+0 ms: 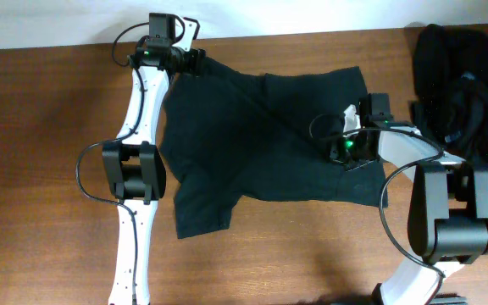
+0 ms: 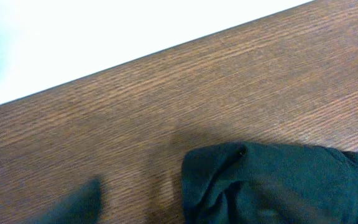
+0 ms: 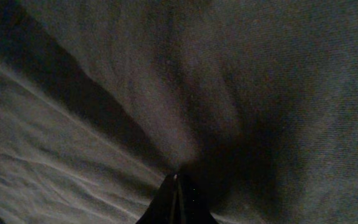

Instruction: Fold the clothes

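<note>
Black T-shirt (image 1: pixel 261 135) spread flat; right jaws pinch it; left jaws apparently wide.

Bare table (image 1: pixel 41 152) lies open at nine o'clock of the T-shirt (image 1: pixel 252 135), beyond the left arm (image 1: pixel 142 102); a heap of black clothes (image 1: pixel 464 93) blocks three o'clock.

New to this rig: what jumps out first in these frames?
A black T-shirt lies spread across the middle of the wooden table. The right gripper is shut, pinching the fabric near the shirt's right edge, and the left gripper sits open at the sleeve by the table's far edge. A pile of black clothes is heaped at the table's far right corner.
</note>
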Action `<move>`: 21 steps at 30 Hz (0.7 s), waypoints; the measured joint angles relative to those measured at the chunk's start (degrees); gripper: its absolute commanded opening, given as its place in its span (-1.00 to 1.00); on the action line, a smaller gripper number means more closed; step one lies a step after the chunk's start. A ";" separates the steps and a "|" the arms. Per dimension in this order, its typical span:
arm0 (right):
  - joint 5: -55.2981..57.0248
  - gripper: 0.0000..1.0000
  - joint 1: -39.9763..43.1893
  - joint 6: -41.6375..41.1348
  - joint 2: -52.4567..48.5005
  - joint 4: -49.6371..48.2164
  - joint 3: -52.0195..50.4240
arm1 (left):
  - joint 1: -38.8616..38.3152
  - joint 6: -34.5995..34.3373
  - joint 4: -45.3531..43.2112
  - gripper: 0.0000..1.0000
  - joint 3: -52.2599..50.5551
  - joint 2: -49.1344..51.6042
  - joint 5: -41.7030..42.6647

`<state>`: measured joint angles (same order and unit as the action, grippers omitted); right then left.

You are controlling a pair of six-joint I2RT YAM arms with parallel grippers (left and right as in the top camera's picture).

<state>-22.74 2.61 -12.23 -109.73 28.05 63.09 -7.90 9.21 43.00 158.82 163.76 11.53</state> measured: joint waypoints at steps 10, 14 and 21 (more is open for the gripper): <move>-0.96 0.47 -0.20 -0.68 0.15 -0.87 0.04 | 0.00 -4.24 13.07 0.98 10.67 0.20 -0.66; -3.58 0.97 -0.83 -0.66 1.01 -1.31 0.85 | 0.00 -8.55 27.56 0.98 18.62 -0.39 -1.07; -2.12 0.97 -0.68 2.67 1.11 3.72 4.57 | -0.72 -11.85 45.99 0.99 20.48 -2.29 -2.40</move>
<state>-24.86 1.93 -9.56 -108.62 31.77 67.66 -8.62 -2.63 88.99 179.30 161.47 9.13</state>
